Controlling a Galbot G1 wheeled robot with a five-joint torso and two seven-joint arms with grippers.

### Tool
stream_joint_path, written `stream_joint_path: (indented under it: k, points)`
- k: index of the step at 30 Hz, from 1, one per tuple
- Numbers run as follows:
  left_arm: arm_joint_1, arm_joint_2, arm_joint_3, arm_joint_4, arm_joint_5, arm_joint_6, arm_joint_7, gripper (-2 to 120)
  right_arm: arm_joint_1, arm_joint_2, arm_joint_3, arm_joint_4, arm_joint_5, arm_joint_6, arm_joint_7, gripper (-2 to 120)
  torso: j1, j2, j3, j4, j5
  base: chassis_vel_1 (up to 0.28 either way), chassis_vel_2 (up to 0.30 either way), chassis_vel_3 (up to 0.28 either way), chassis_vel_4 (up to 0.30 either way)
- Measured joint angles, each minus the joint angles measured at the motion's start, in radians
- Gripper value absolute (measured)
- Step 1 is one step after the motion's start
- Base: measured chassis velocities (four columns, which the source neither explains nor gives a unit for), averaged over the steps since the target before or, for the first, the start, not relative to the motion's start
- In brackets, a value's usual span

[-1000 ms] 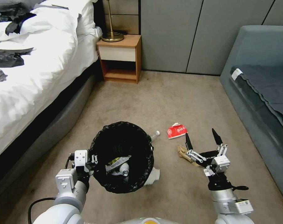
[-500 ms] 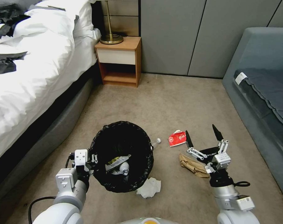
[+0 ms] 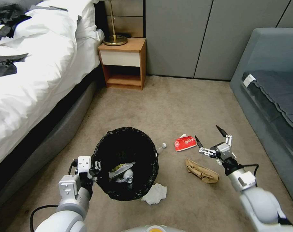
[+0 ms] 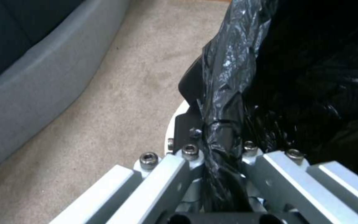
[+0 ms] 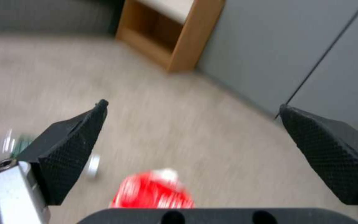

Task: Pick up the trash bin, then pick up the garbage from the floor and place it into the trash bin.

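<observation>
We see the left gripper (image 3: 95, 167) clamped shut on the near-left rim of the trash bin (image 3: 126, 161), its fingers pinching the crinkled black bag liner (image 4: 228, 93) folded over that rim; in the left wrist view the liner is bunched between the metal fingers (image 4: 179, 168) and a sliver of the bin's white wall shows just beside them. The bin is held low in front of us, mouth up, and inside it we can make out a whitish can or bottle (image 3: 127, 175) lying beside a yellow and silvery wrapper (image 3: 118, 167). Our right gripper (image 3: 209, 137) reaches forward over the carpet (image 3: 172, 106) with its black fingers (image 5: 69, 149) spread wide apart and nothing between them; it hovers just to the right of the red crumpled packet (image 3: 184, 142), which appears low between the open fingers in the right wrist view. A brown paper bag (image 3: 201, 171) lies on the floor just on the near side of that gripper, a white crumpled tissue (image 3: 155, 194) sits by the bin's near-right edge, and a clear bottle (image 3: 160, 147) pokes out from behind the bin's right side. A wooden nightstand (image 3: 123, 62) stands against the far wall, with the bed (image 3: 30, 74) at left and a grey sofa (image 3: 272, 80) at right.
</observation>
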Motion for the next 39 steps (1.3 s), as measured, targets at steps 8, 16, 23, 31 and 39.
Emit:
stream_joint_path:
  k: [8,16,23,31,39]
  points:
    - [-0.014,-0.003,-0.004,0.018,0.003,0.002,0.001,0,0.214,-0.010,-0.115,-0.370,-0.034,-0.014,-0.083,100,0.000,0.000,0.000,0.0002,-0.0008,0.000,0.000,0.000,0.000]
    - [-0.020,-0.011,-0.013,0.037,0.006,0.004,-0.002,0,0.321,0.052,-0.129,-0.618,-0.046,0.007,-0.213,100,0.000,0.000,0.000,0.0001,0.0000,0.000,0.000,0.000,0.000]
    - [-0.025,-0.024,-0.005,0.049,0.021,0.004,-0.003,0,0.326,0.068,-0.116,-0.686,-0.075,0.036,-0.258,100,0.000,0.000,0.000,-0.0001,-0.0004,0.000,0.000,0.000,0.000]
    - [-0.018,-0.024,-0.001,0.049,0.030,0.003,-0.003,0,0.298,0.078,-0.079,-0.693,-0.095,0.062,-0.315,100,0.000,0.000,0.000,0.0000,-0.0003,0.000,0.000,0.000,0.000]
    - [-0.007,-0.021,0.006,0.040,0.035,-0.001,-0.004,0,0.293,0.092,-0.051,-0.716,-0.128,0.082,-0.333,100,0.000,0.000,0.000,-0.0001,-0.0004,0.000,0.000,0.000,0.000]
